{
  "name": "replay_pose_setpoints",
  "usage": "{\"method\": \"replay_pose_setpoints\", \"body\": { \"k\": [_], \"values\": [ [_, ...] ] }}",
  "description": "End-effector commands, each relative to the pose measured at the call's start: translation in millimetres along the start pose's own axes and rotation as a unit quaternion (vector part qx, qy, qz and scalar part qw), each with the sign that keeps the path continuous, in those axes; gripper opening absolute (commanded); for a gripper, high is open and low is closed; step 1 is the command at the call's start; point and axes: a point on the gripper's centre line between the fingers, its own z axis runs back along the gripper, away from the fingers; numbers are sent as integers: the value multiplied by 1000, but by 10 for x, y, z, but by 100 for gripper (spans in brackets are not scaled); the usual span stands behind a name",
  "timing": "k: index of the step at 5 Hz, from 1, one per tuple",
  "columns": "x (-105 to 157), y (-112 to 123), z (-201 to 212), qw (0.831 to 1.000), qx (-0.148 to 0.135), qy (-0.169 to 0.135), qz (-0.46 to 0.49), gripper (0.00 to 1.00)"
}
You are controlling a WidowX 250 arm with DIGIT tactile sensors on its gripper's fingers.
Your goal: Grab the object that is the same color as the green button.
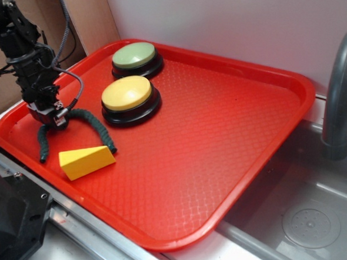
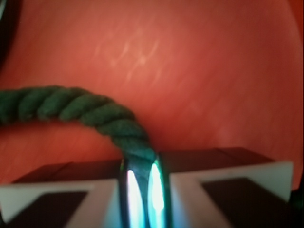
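- The black-and-white gripper pinches the dark green braided rope, its two fingers pressed against the strand between them; only the wrist view shows this contact.
- The rope lies in an arch at the red plastic tray's left edge, just behind the yellow wedge block.
- The grasp looks made; lifting remains.
- Farther off, only the exterior view shows the yellow dome button and pale green dome button.

Dark green braided rope, pale green button, yellow button, yellow wedge, red dimpled tray.
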Motion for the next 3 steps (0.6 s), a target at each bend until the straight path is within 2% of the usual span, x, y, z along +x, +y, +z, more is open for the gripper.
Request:
{"method": "replay_pose_setpoints", "body": {
  "k": [1, 2, 3],
  "values": [
    [52, -200, 739, 998, 43, -10, 53, 0],
    [27, -483, 1025, 999, 15, -20, 39, 0],
    [40, -767, 1253, 1000, -12, -17, 20, 0]
  ]
}}
